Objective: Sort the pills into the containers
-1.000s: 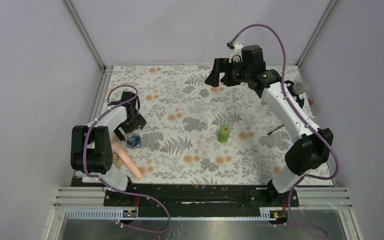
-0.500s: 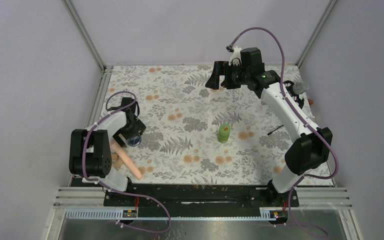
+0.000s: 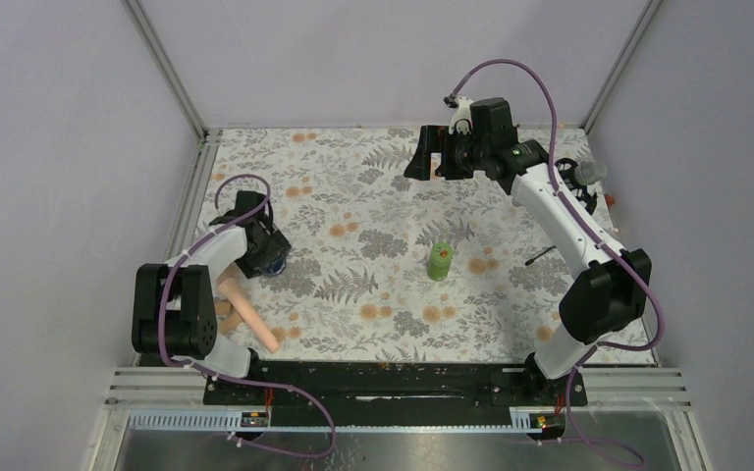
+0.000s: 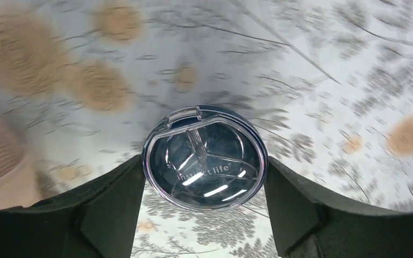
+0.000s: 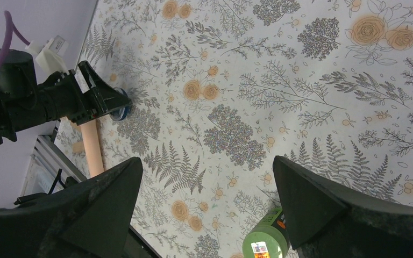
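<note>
ITEM: dark-blue jar (image 4: 204,158) | upright on table (image 3: 353,206) near its left edge, just beyond peach-pink rod (image 3: 250,314) | lodged between left jaws, one finger touching rim each side, pinching it | green bottle (image 3: 440,261) upright mid-table, well apart from right jaws | right jaws spread wide, holding nothing, high over far edge

I see both arms share black base plate (image 3: 393,378). My left arm (image 3: 206,257), plate's left end: white links, black joint housings, purple cable (image 3: 245,178) looping off it. My right arm (image 3: 562,211), plate's right end: same white-and-black build, longer purple cable (image 3: 501,62), green light (image 3: 517,150) far from plate, white plug (image 3: 459,103) beyond that. Both sets of fingers (image 5: 94,207) matte black, blocky.
</note>
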Robot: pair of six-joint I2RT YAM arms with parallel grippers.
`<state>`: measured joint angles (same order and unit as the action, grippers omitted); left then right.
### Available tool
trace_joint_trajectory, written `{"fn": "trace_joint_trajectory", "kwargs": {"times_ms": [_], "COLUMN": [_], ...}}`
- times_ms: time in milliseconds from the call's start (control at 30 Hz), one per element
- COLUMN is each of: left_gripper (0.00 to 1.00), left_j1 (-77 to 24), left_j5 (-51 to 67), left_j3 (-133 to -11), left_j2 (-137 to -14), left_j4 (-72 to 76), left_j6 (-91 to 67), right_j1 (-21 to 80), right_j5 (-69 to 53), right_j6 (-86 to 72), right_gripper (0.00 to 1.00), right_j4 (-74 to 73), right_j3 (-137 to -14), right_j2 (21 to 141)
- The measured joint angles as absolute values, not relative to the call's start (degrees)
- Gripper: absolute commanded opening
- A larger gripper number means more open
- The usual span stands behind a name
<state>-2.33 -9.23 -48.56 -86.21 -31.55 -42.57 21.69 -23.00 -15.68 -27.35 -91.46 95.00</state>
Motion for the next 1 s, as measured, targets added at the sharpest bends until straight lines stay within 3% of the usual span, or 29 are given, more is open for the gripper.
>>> {"fn": "trace_joint_trajectory", "kwargs": {"times_ms": [167, 400, 600, 1000], "left_gripper": [0.35, 0.36, 0.39, 0.6], "left_j1": [-5.82, -18.61, -28.34, -33.21], "left_j5": [-1.48, 7.16, 8.51, 3.16], "left_j3": [-49.69, -60.01, -64.12, -64.69], "left_j2": [-86.35, -90.37, -95.66, -101.08], "left_j4": [-26.35, -23.2, -22.15, -24.14], "left_j6": [-34.33, -18.81, -6.63, 5.96], "right_j1": [21.74, 22.81, 24.67, 24.86], "right_j5": [-23.31, -24.16, -23.33, -12.86], "right_j6": [-15.88, -16.97, -17.8, -22.02], "right_gripper": [0.99, 0.99, 0.98, 0.97], "right_j4": [-26.04, -23.59, -22.11, -21.96], "right_j3": [-89.78, -88.25, -85.41, -79.26], "right_j2": [94.98, 95.33, 96.64, 96.6]}}
